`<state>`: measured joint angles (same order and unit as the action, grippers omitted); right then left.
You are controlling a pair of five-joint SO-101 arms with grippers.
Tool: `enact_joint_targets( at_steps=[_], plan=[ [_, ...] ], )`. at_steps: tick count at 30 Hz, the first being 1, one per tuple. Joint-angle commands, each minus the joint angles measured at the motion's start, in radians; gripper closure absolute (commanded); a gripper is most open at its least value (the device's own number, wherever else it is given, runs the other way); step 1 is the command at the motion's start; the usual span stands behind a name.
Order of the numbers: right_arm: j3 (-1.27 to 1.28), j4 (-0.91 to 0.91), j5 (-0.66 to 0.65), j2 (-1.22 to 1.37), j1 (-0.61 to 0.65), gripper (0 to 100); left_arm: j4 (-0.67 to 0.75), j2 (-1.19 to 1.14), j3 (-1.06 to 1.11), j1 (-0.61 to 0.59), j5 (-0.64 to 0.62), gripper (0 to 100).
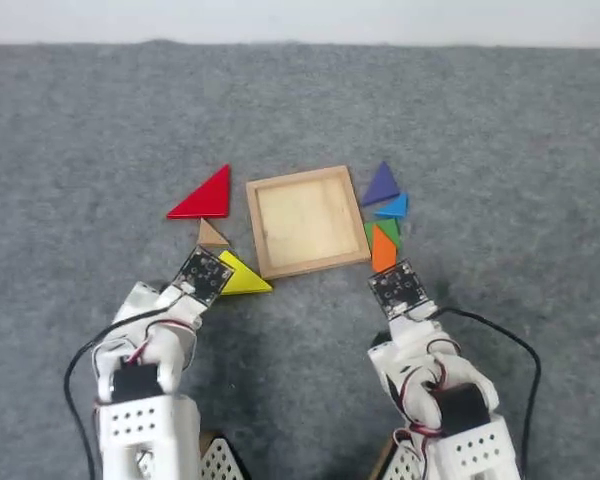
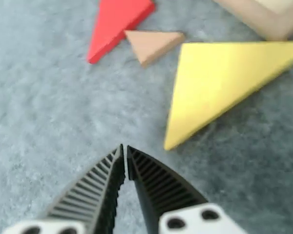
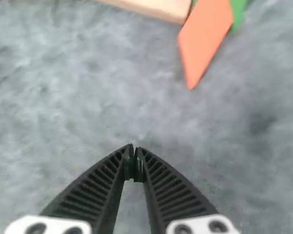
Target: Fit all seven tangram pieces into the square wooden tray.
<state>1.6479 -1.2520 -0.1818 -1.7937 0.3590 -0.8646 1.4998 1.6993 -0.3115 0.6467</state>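
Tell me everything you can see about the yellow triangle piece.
The yellow triangle is a large flat piece with thick edges, seemingly painted wood. It lies flat on the grey mat by a corner of the wooden tray; whether they touch is unclear. A small tan triangle lies close by, apart. The shut left hand is near, not touching it.

Lab-like setup, grey felt tabletop (image 1: 480,120), white wall (image 1: 300,20)

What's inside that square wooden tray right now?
Only bare wood: the tray holds nothing. From the high view nothing covers its inside, so nothing is hidden.
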Motion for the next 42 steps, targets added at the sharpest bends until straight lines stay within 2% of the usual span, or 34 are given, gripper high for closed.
enact_joint_targets(
  at_steps=[1,6,9,15,23,26,30,35,42],
  plan=[
    [-0.133,0.076,-0.161,-0.015,-0.018,99.0,-0.118,0.141,-0.01,-0.029,-0.02,98],
    [-0.183,0.216,-0.104,0.022,0.007,99.0,-0.262,0.298,-0.015,-0.034,-0.017,98],
    [-0.241,0.236,-0.087,0.179,0.059,98.9,-0.315,0.324,-0.016,-0.031,0.041,98],
    [-0.574,0.314,0.064,0.805,0.119,98.0,-0.319,0.311,-0.016,-0.031,0.068,98],
    [-1.086,0.326,0.141,1.684,0.174,74.9,-0.321,0.31,-0.016,-0.031,0.068,98],
    [-1.269,0.305,0.144,1.882,0.177,74.2,-0.321,0.31,-0.016,-0.032,0.068,98],
    [-1.412,0.277,0.146,2.017,0.174,80.9,-0.321,0.31,-0.016,-0.032,0.066,98],
    [-1.422,0.277,0.14,2.037,0.17,92.5,-0.321,0.31,-0.016,-0.032,0.066,98],
    [-1.419,0.2,0.112,1.997,0.154,92.5,-0.338,0.31,-0.016,-0.032,0.068,98]
  ],
)
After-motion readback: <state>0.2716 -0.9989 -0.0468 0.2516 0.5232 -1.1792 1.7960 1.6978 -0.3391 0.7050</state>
